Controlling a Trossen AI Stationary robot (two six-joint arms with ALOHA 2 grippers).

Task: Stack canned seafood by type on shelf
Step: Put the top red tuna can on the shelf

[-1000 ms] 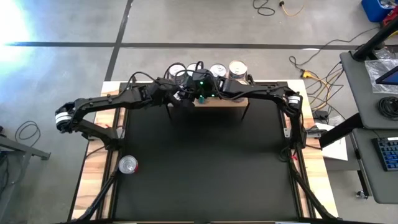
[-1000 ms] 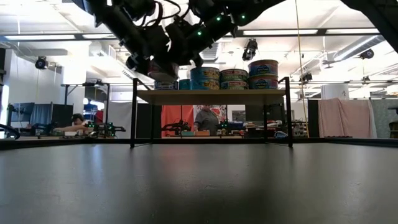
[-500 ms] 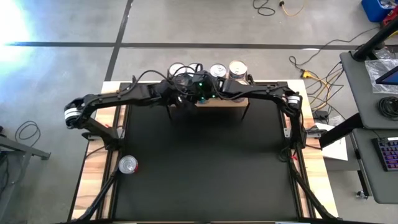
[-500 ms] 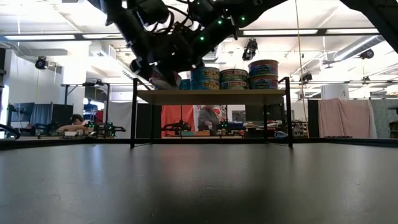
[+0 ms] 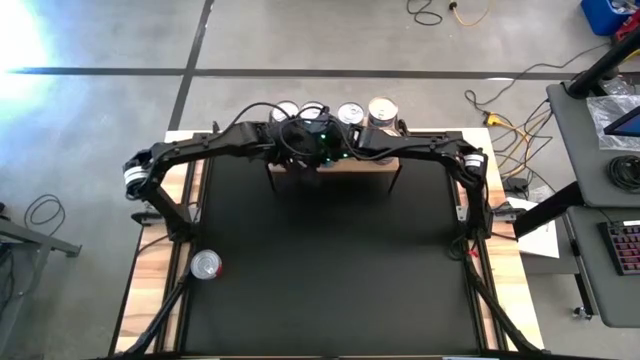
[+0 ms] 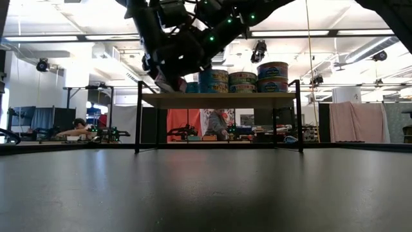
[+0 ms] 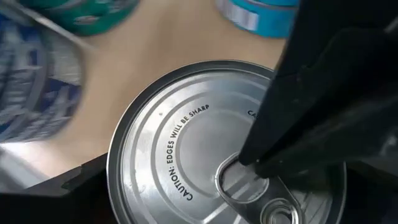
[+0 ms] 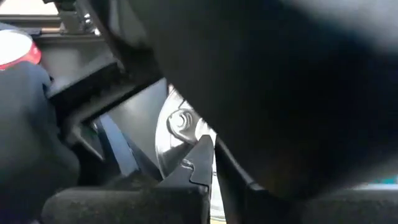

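Over the wooden shelf (image 5: 372,166), the left gripper (image 6: 168,78), jaws wide around a tilted silver-topped tin (image 7: 205,149), holds it near the stacks, while the right gripper (image 5: 322,152) has pinched shut beside it.

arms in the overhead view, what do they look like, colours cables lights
Both arms are black and slim, built of jointed segments. The left arm has a silver-grey band at its outer joint, and so does the right arm. Loose black cables loop over their wrists, where small green lights glow. The left tool has dark matte fingers.
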